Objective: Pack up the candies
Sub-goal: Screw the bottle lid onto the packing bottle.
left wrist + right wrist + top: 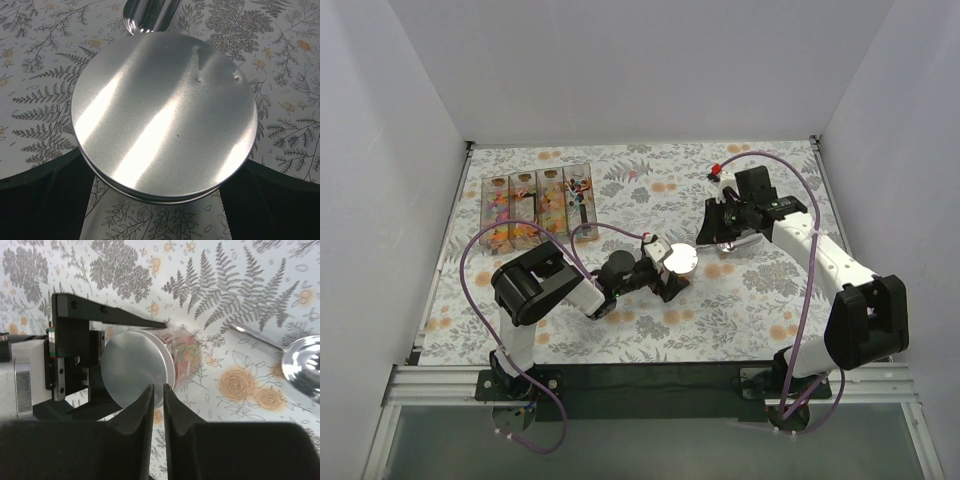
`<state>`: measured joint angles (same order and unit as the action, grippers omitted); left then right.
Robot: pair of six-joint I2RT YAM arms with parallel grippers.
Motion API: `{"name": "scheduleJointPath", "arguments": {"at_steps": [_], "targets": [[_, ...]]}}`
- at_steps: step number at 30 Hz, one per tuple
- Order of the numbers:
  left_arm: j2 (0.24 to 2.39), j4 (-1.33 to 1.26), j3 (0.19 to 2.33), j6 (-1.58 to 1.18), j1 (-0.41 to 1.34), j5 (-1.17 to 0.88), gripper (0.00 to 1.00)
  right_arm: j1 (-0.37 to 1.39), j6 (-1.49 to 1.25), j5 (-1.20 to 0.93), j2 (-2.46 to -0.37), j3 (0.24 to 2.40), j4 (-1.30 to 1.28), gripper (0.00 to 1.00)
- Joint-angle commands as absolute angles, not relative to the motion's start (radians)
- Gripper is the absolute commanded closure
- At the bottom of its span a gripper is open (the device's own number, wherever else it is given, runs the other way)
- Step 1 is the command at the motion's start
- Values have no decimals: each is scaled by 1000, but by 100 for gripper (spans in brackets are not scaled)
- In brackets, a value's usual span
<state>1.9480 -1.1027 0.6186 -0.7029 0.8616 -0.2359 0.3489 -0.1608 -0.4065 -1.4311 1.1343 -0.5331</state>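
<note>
My left gripper (pixel 670 268) is shut on a clear jar (pixel 679 259) with a flat silver lid (pixel 165 115), held at the middle of the table. Its black fingers (pixel 130 320) clamp the jar's sides. Small mixed-colour candies (pixel 187 352) show through the jar's clear wall. My right gripper (pixel 157 387) is shut and empty, just right of the jar and pointing at the lid's edge (pixel 713 235). More candies (pixel 525 210) lie in a clear compartment box at the back left. The metal scoop (pixel 302 365) lies on the cloth beyond the jar, and its bowl shows in the left wrist view (pixel 150 15).
The clear compartment box (pixel 485 212) has several long sections. The tablecloth (pixel 650 190) is printed with ferns and flat orange flowers. White walls close in the back and sides. Purple cables loop over both arms.
</note>
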Motion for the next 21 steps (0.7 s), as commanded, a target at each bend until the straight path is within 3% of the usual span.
{"name": "scheduleJointPath", "arguments": {"at_steps": [1,11,21], "targets": [[1936,-968,620,-710,865,-225,29,373,-149,-471,-1427,1100,-549,82],[1944,-940,623,-704,865,-210,10,377,-179,-506,-1387,1062,-523,88],[1942,-940,620,-701,865,-206,6,380,-195,-453,-1393,942,-489,93]]}}
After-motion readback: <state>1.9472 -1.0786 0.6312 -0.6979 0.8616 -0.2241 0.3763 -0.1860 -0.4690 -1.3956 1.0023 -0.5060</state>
